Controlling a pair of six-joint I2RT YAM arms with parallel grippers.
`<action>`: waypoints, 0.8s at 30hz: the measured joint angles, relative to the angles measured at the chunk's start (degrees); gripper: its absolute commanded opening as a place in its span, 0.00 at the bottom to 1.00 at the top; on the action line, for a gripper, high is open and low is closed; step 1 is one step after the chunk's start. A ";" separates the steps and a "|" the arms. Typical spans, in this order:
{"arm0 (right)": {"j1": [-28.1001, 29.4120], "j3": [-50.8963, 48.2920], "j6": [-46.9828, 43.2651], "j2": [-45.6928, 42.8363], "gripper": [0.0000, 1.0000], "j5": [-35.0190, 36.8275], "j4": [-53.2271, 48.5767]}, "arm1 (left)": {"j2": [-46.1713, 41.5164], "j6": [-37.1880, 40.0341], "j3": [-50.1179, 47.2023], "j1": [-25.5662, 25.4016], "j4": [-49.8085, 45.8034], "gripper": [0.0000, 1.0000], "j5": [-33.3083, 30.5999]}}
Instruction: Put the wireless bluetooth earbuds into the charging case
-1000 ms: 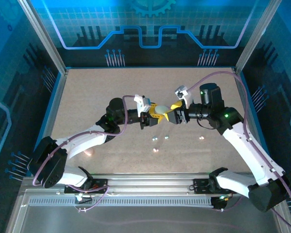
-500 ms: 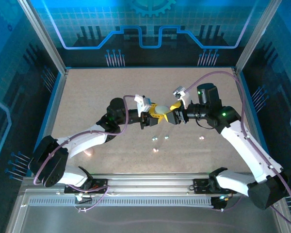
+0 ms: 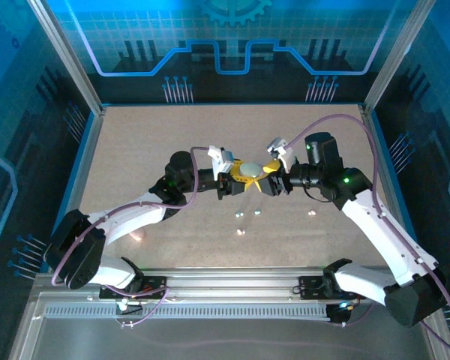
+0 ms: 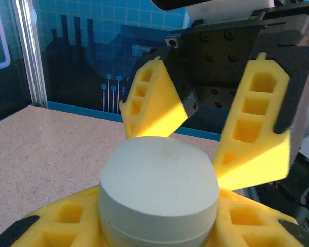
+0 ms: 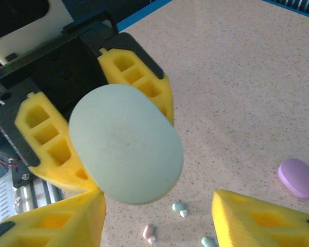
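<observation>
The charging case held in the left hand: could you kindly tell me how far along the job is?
Done: the left hand grips the charging case clear of the table. In hand: the right hand stands open at the case's far end, apparently about to work on the lid, which looks closed. Left: everything else; the earbuds lie loose on the table, none inserted.

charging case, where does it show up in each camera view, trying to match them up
Top external: the charging case is near the picture's middle, over the table.
Left wrist: lower centre, large and close.
Right wrist: left of centre, large.
Shared landmark: the left gripper, whose yellow fingers clamp the case on both sides in every view.
</observation>
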 measured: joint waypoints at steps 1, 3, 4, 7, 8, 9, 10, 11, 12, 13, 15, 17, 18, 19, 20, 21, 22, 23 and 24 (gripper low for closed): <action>0.00 -0.07 0.04 -0.04 0.56 0.24 0.11 | 0.00 0.00 0.00 0.00 -0.02 0.29 0.00; 0.09 -0.50 0.52 -0.22 0.56 0.57 0.61 | 0.00 0.00 0.00 0.02 -0.04 0.29 -0.02; 0.15 -0.68 0.85 -0.31 0.55 0.70 0.79 | 0.00 0.00 0.00 0.02 -0.07 0.29 0.00; 0.33 -0.81 2.05 -0.35 0.54 1.22 1.27 | 0.00 0.09 0.00 0.07 -0.37 0.28 -0.07; 0.33 -0.81 2.64 -0.35 0.54 1.38 1.31 | 0.00 0.24 0.02 0.07 -0.70 0.28 -0.15; 0.33 -0.81 3.28 -0.35 0.54 1.40 1.36 | 0.00 0.66 0.15 0.07 -1.16 0.28 -0.20; 0.33 -0.81 3.96 -0.35 0.53 1.40 1.40 | 0.00 1.11 0.42 0.09 -1.70 0.28 -0.22; 0.31 -0.81 4.68 -0.35 0.53 1.33 1.49 | -0.02 1.55 0.79 0.09 -2.34 0.28 -0.26; 0.31 -0.81 5.44 -0.35 0.53 1.27 1.66 | -0.07 2.03 1.16 0.09 -3.04 0.28 -0.42; 0.26 -0.81 6.03 -0.35 0.53 1.14 1.73 | -0.15 2.62 1.44 0.11 -3.58 0.28 -0.44; 0.20 -0.81 7.15 -0.26 0.53 0.87 2.01 | -0.48 3.26 1.64 0.13 -4.46 0.28 -0.63; 0.13 -0.81 8.07 -0.20 0.53 0.39 2.05 | -0.85 3.74 1.64 0.15 -5.05 0.28 -0.92; 0.00 -0.81 8.39 -0.20 0.53 0.15 2.08 | -0.96 3.98 1.66 0.15 -5.22 0.28 -1.03; -0.20 -0.81 8.83 -0.20 0.53 -0.22 2.14 | -1.07 4.22 1.73 0.15 -5.29 0.28 -1.07; -0.35 -0.81 9.20 -0.20 0.53 -0.59 2.25 | -1.14 4.37 1.81 0.15 -5.42 0.28 -1.09; -0.48 -0.81 9.57 -0.17 0.53 -0.96 2.36 | -1.16 4.39 1.90 0.15 -5.51 0.28 -1.07; -0.61 -0.81 9.88 -0.17 0.53 -1.25 2.47 | -1.16 4.44 1.99 0.15 -5.55 0.28 -1.09; -0.76 -0.81 10.16 -0.17 0.53 -1.46 2.47 | -1.16 4.55 2.01 0.15 -5.57 0.28 -1.09; -0.90 -0.81 10.32 -0.17 0.53 -1.66 2.47 | -1.16 4.57 2.01 0.15 -5.60 0.28 -1.09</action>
